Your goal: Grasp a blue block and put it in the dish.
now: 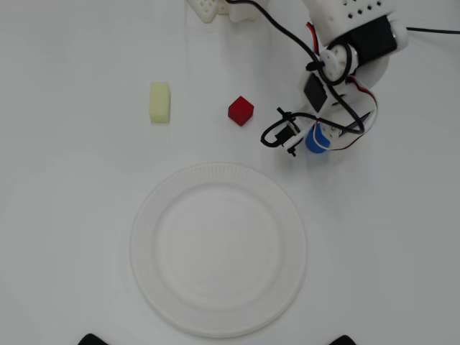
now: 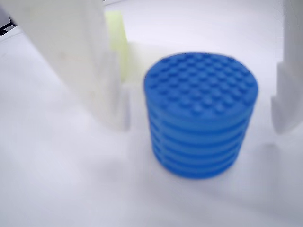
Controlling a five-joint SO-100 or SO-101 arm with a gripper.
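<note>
- No brand, label or lettering can be read on anything in either view; the blue block point(image 2: 201, 113) carries only a grid of small studs on its top face and horizontal ridges round its side.
- In the overhead view the arm point(image 1: 352, 39) enters from about 1 o'clock, cut off by the top edge, and its wrist and black cables point(image 1: 277, 133) cover part of the blue block point(image 1: 316, 139), so only a blue crescent shows.
- The gripper point(image 1: 305, 140) hangs over that block; from above its fingertips are hard to separate from the white table point(image 1: 72, 215).
- In the wrist view the gripper point(image 2: 201, 120) stands open, one white finger point(image 2: 102, 85) at 9 o'clock of the block and the other at 3 o'clock, each with a clear gap to the blue sides, so nothing is held.
- The block stands upright on the table, round axis vertical, studded face up; being round, it has no heading to call.
- The dish point(image 1: 219, 316) lies at about 7 o'clock of the block, well apart from it.
- A red cube point(image 1: 241, 111) sits at 10 o'clock of the block, and a pale yellow block point(image 1: 160, 102) lies farther out toward 9 o'clock, long axis running 12 to 6.
- A yellowish blur point(image 2: 116, 33) peeks out behind the 9 o'clock finger, too soft to identify.
</note>
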